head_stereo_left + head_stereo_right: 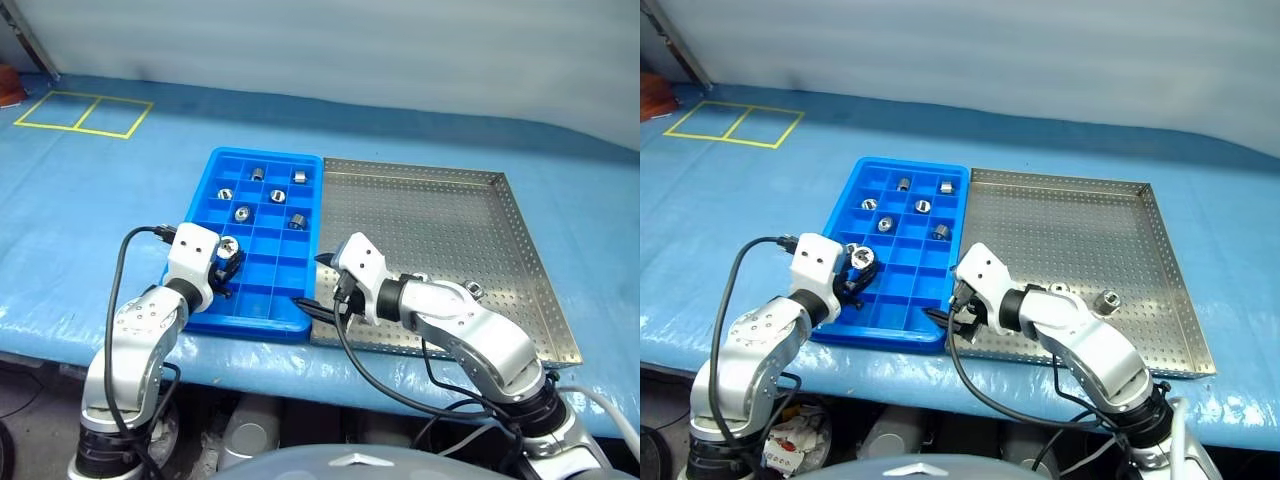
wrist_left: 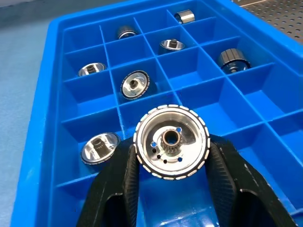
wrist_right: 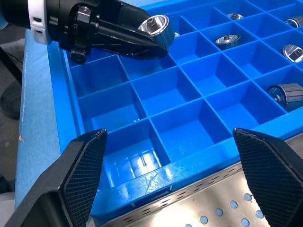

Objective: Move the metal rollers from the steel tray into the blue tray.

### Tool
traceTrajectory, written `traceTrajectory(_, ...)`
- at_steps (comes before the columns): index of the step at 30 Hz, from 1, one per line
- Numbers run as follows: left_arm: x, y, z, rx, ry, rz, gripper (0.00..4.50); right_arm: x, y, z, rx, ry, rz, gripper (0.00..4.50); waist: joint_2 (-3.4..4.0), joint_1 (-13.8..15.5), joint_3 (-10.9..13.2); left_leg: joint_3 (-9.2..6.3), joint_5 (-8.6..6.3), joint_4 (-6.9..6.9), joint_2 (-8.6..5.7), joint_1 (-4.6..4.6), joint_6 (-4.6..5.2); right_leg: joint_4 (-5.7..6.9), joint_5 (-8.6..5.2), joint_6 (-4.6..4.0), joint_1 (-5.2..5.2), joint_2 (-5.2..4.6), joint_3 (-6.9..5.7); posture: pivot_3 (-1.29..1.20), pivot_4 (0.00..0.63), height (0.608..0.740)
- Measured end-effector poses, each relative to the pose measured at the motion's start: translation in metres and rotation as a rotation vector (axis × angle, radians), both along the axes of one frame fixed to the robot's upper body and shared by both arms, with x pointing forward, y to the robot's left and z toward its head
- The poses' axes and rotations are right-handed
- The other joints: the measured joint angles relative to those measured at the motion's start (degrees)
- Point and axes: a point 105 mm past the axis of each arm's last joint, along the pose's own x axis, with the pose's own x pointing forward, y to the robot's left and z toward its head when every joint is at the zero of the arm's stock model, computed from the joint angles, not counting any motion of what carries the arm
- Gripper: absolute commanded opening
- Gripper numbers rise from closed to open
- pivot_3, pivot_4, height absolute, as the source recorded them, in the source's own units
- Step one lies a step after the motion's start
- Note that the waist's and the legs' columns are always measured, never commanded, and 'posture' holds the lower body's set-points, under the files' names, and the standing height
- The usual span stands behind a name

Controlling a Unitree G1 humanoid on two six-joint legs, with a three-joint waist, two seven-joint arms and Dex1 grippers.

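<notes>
The blue tray (image 1: 252, 324) lies left of the steel tray (image 1: 430, 215), edge to edge. Several metal rollers (image 1: 278, 196) sit in the blue tray's far compartments. Two more rollers (image 1: 1107, 299) rest near the steel tray's front edge. My left gripper (image 1: 228, 264) hovers over the blue tray's near-left compartments, shut on one roller (image 2: 171, 142) whose open face is toward the wrist camera. Another roller (image 2: 100, 147) lies in a compartment just beside it. My right gripper (image 3: 170, 142) stands open and empty at the blue tray's near-right edge, where the two trays meet.
The blue table cover (image 1: 90, 230) spreads under both trays, its front edge close in front of them. Yellow tape rectangles (image 1: 85, 112) mark the far left. A reddish object (image 1: 8, 84) sits at the far-left corner. Black cables (image 1: 125, 262) loop from both wrists.
</notes>
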Motion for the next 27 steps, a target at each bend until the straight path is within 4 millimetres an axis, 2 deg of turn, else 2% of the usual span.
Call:
traceTrajectory(3,-0.005,0.003,-0.010,0.023,0.062,0.003,1.67,-0.001,-0.005,-0.002,0.003,0.005,-0.033,4.50,0.01,-0.20,0.00,-0.05,0.00,-0.01,-0.01,-0.07,0.00,-0.01,-0.02,-0.04,-0.03,-0.04,-0.06,0.32,0.150,0.740)
traceTrajectory(8,-0.006,0.008,-0.009,0.039,0.075,0.009,1.67,-0.002,-0.010,0.000,0.014,-0.009,-0.073,4.50,0.02,-0.72,0.00,-0.12,0.01,-0.01,0.00,-0.08,-0.03,0.00,-0.08,-0.12,-0.03,-0.07,-0.22,0.28,0.150,0.740)
traceTrajectory(13,-0.002,0.008,-0.003,0.011,0.064,0.005,3.41,-0.001,-0.015,0.000,0.014,-0.008,-0.106,4.50,0.06,-1.03,0.02,-0.27,0.08,0.00,0.01,-0.09,-0.15,0.00,-0.11,-0.14,0.01,-0.11,-0.45,0.27,0.150,0.740)
traceTrajectory(16,0.004,-0.013,0.011,-0.083,0.014,-0.066,4.39,-0.002,-0.014,0.004,0.022,-0.027,-0.111,4.50,0.05,-1.06,0.02,-0.34,0.10,0.01,-0.04,-0.14,-0.16,-0.01,-0.10,-0.16,0.03,-0.22,-0.58,0.24,0.150,0.740)
traceTrajectory(18,0.006,-0.034,0.028,-0.177,-0.039,-0.174,4.39,-0.004,-0.019,0.004,0.025,-0.025,-0.135,4.50,0.04,-0.99,0.02,-0.44,0.11,0.02,-0.08,-0.27,-0.16,-0.01,-0.10,-0.19,-0.01,-0.31,-0.74,0.22,0.150,0.740)
traceTrajectory(19,0.006,-0.047,0.043,-0.224,-0.084,-0.261,4.39,-0.006,-0.022,0.004,0.022,-0.021,-0.153,4.50,0.04,-1.11,0.02,-0.46,0.12,0.02,-0.10,-0.29,-0.16,-0.01,-0.11,-0.21,-0.02,-0.34,-0.77,0.21,0.150,0.740)
traceTrajectory(22,0.003,-0.070,0.068,-0.278,-0.148,-0.436,4.39,-0.009,-0.035,0.004,0.010,-0.022,-0.207,4.50,0.07,-1.90,0.01,-0.45,0.11,-0.02,-0.14,-0.29,-0.15,0.00,-0.12,-0.23,-0.03,-0.36,-0.78,0.18,0.150,0.740)
traceTrajectory(24,0.001,-0.083,0.071,-0.261,-0.136,-0.554,4.39,-0.016,-0.049,-0.001,-0.022,-0.005,-0.251,4.50,0.07,-2.20,0.01,-0.55,0.11,-0.02,-0.19,-0.29,-0.15,0.00,-0.14,-0.24,0.02,-0.34,-0.84,0.16,0.150,0.740)
traceTrajectory(27,0.005,-0.094,0.064,-0.213,-0.081,-0.671,4.39,-0.024,-0.060,-0.004,-0.043,0.015,-0.291,4.50,0.08,-3.27,0.02,-0.57,0.14,0.00,-0.18,-0.26,-0.16,0.01,-0.17,-0.22,0.06,-0.28,-0.85,0.12,0.150,0.740)
